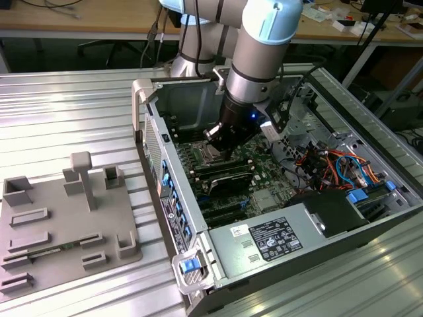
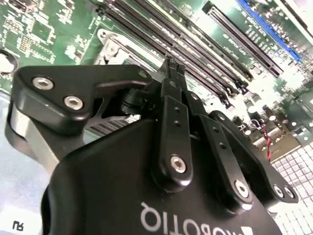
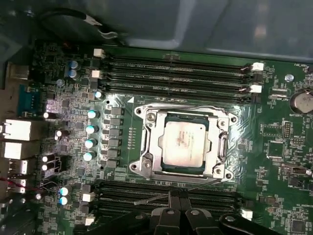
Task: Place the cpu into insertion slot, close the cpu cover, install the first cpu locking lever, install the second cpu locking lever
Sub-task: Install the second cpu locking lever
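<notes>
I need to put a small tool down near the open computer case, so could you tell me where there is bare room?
The ribbed metal table is bare between the grey fixture plate and the far desks. Inside the computer case it is crowded: the pincer hangs by the cpu, memory slots either side.

Not much you can actually read here: there's white lettering, upside down, on the black body of the pincer (image 2: 171, 66) in the second wrist view, and it's just a maker's logo. In the exterior view you've got a black label (image 1: 276, 239) with dense white print and a small sticker (image 1: 239, 232) beside it on the grey metal box, both too fine to make out. Same with the faint markings on the cpu (image 3: 187, 142) and the white lettering on the motherboard (image 3: 279, 132) in the first wrist view.
</notes>
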Robot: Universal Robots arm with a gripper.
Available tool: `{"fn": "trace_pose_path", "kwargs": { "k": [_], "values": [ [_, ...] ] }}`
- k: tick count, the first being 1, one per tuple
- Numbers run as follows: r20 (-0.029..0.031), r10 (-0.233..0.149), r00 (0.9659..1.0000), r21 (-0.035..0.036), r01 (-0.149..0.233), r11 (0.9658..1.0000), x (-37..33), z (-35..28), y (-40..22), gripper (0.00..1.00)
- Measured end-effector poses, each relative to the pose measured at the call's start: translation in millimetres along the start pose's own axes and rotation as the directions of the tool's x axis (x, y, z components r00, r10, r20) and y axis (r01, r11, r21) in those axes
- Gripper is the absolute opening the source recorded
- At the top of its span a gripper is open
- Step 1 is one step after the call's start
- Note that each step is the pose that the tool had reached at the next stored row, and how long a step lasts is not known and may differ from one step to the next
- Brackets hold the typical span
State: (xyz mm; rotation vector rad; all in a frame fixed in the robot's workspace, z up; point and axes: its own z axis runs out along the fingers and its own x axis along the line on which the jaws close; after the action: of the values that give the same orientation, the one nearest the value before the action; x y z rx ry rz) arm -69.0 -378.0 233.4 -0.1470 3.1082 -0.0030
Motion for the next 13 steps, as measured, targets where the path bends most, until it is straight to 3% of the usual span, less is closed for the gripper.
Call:
{"fn": "trace_pose_path", "kwargs": {
  "k": [1,2,3,4,5,6,13],
  "values": [
    [0.0001,0.000,1.0000,-0.0009,0.000,1.0000,14.0,1.2,-1.7,0.11],
    [-0.0014,0.000,1.0000,-0.0010,0.000,1.0000,29.2,10.1,-0.8,0.11],
    [0.0011,0.001,1.0000,-0.0265,0.000,0.9996,33.1,12.7,-0.3,0.11],
    [0.0025,0.001,1.0000,-0.0407,-0.001,0.9992,33.3,12.9,-0.3,0.11],
    [0.0032,0.001,1.0000,-0.0484,-0.001,0.9988,33.4,13.1,-0.3,0.11],
    [0.0037,0.002,1.0000,-0.0523,-0.001,0.9986,33.7,13.5,-0.2,0.11],
    [0.0037,0.002,1.0000,-0.0526,-0.001,0.9986,35.4,15.1,-0.9,0.11]
  ]
}}
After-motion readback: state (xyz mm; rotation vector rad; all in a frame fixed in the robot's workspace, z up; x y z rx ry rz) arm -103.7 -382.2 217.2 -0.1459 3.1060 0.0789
